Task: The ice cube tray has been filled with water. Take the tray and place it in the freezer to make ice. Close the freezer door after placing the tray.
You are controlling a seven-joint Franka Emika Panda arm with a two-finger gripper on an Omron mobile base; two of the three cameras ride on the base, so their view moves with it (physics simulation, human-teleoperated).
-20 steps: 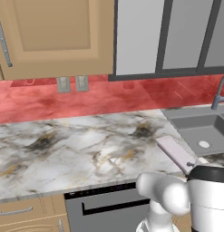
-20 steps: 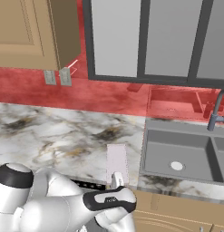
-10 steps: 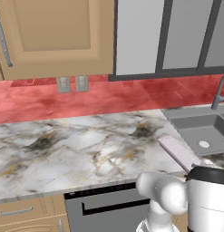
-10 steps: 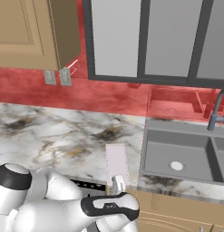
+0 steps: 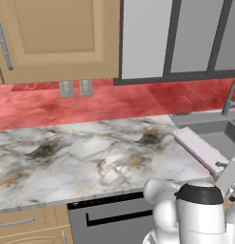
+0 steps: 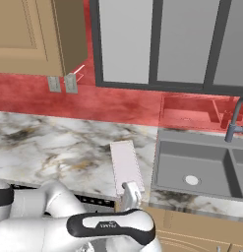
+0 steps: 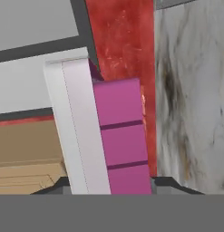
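Gripper [image 6: 131,189] shut on the near end of the tray [image 6: 126,163]; the tray's long axis runs straight ahead toward the backsplash [image 6: 123,103], beside the sink [image 6: 197,165].

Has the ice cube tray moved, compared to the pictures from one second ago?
Yes. The ice cube tray has shifted slightly upward.

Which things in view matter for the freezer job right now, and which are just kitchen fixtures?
Job:
- ice cube tray, held above the marble counter beside the sink
- gripper at the tray's near end; the hand view shows the tray between the jaws

Just there:
- sink and faucet
- wall outlets
- upper cabinets
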